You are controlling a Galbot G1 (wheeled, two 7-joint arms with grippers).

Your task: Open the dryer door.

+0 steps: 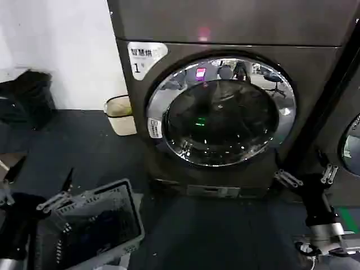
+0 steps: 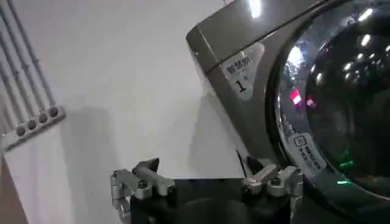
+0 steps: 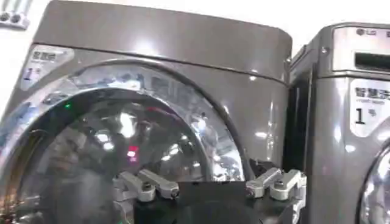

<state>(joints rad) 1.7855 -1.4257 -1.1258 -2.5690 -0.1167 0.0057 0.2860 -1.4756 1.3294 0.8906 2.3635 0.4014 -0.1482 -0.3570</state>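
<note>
The dryer [image 1: 236, 28] is a dark bronze-grey machine with a white "1" sticker [image 1: 143, 56] at its upper left. The dryer door [image 1: 220, 109], a chrome ring around dark bulging glass, sits flush in the front, closed. My right gripper [image 1: 306, 166] hovers open below and right of the door, near the machine's lower right corner and apart from it. My left gripper [image 1: 42, 175] hangs open low at the left, beside a basket. The left wrist view has the left gripper [image 2: 201, 164] with the dryer door [image 2: 341, 103] beyond it. The right gripper [image 3: 207, 173] faces the dryer door [image 3: 122, 146].
A grey slatted laundry basket [image 1: 90, 225] stands on the dark floor at the lower left. A beige bin [image 1: 120, 114] sits against the white wall beside the dryer, and a black bag [image 1: 25, 98] lies further left. A second dark machine [image 1: 349, 129] stands close on the right.
</note>
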